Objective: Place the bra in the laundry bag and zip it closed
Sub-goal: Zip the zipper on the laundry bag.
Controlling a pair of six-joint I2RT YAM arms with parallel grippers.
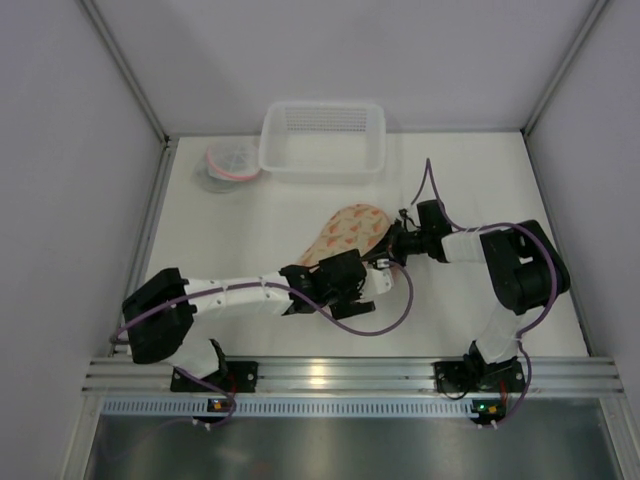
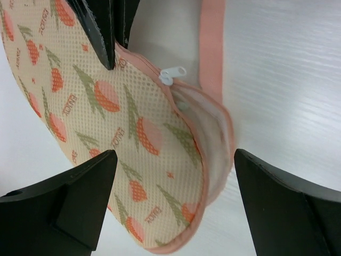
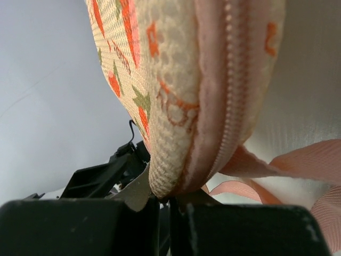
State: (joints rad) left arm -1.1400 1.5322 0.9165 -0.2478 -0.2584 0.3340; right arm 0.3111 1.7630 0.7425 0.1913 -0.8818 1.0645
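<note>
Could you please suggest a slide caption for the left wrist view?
Open left tool over the laundry bag, zipper pull in view; right tool pinching its edge.

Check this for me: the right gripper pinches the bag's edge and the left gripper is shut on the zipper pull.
Wrong on the left gripper: it is open and the zipper pull lies free, as the left wrist view shows. The right gripper does pinch the edge of the bag.

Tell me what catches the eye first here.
A peach flower-print laundry bag at mid-table has its rim pinched in the shut right gripper. The left gripper stands wide open near its zipper pull. A white basket sits at the far edge.
</note>
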